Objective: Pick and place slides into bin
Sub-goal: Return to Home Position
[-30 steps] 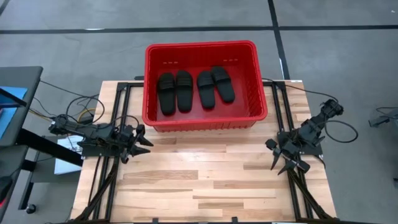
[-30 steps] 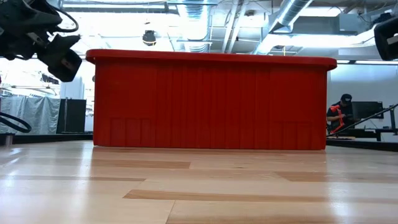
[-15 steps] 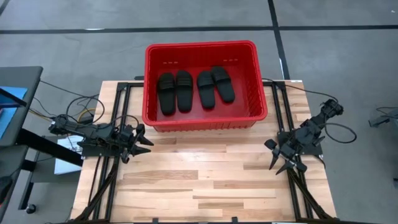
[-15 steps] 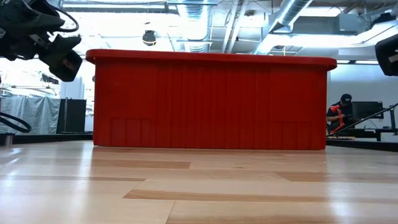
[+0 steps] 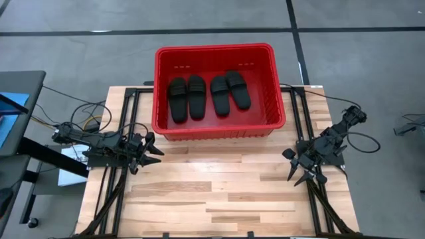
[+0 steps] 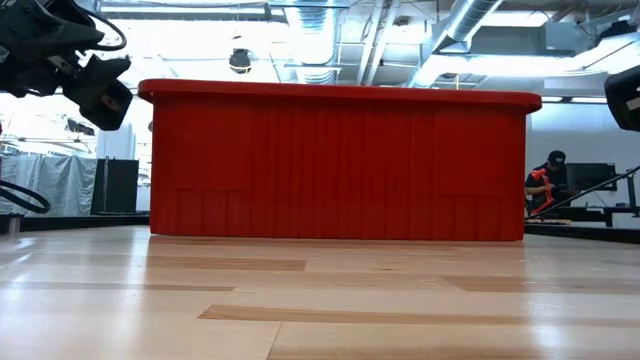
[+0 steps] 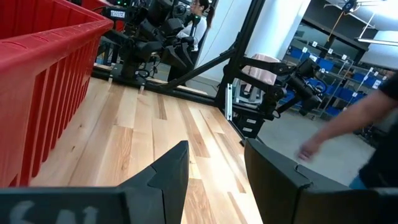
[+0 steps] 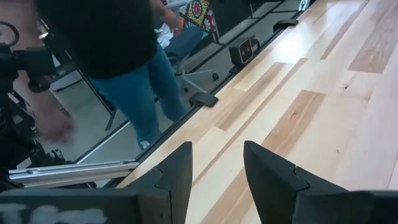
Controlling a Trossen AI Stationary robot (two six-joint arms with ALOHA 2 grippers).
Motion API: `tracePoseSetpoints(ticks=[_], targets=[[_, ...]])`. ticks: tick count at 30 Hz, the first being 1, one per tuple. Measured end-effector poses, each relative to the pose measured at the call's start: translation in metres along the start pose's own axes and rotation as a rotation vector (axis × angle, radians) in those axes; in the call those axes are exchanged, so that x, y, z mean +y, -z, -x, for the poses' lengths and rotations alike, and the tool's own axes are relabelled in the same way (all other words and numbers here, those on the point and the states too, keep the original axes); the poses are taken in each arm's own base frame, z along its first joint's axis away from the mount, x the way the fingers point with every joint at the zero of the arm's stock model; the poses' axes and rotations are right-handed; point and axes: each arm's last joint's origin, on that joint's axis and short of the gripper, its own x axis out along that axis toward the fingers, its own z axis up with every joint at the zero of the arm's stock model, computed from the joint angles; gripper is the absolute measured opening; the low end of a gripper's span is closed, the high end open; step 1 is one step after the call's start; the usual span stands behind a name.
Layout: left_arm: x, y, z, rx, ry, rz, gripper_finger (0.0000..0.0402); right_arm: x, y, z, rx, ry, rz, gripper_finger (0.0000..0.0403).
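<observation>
The red bin (image 5: 219, 126) stands at the table's far middle; in the low view its near wall (image 6: 340, 165) fills the middle. Several black slides lie inside it on its floor, soles down: one pair at the left (image 5: 186, 97), one pair at the right (image 5: 230, 91). My left gripper (image 5: 157, 156) is open and empty at the table's left side, near the bin's near left corner; its fingers show in the left wrist view (image 7: 214, 180). My right gripper (image 5: 300, 178) is open and empty at the table's right side; its fingers show in the right wrist view (image 8: 217, 177).
Bare wooden tabletop (image 5: 219, 192) lies between the two arms in front of the bin. Black frame rails run along both table sides (image 5: 109, 192). A person stands beyond the table's edge in the right wrist view (image 8: 124, 68); a person's arm shows in the left wrist view (image 7: 348, 124).
My right gripper has lowered slightly and turned a little. The bin and slides have stayed still.
</observation>
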Motion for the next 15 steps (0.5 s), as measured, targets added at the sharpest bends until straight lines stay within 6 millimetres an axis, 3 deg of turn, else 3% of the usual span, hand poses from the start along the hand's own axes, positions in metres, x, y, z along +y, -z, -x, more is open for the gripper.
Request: tracePoseSetpoints(ticks=[15], targets=[[0.0, 0.0, 0.0, 0.0, 0.0, -0.02, 0.0146, 0.0, -0.0001, 0.0, -0.001, 0.0, 0.0, 0.0134]])
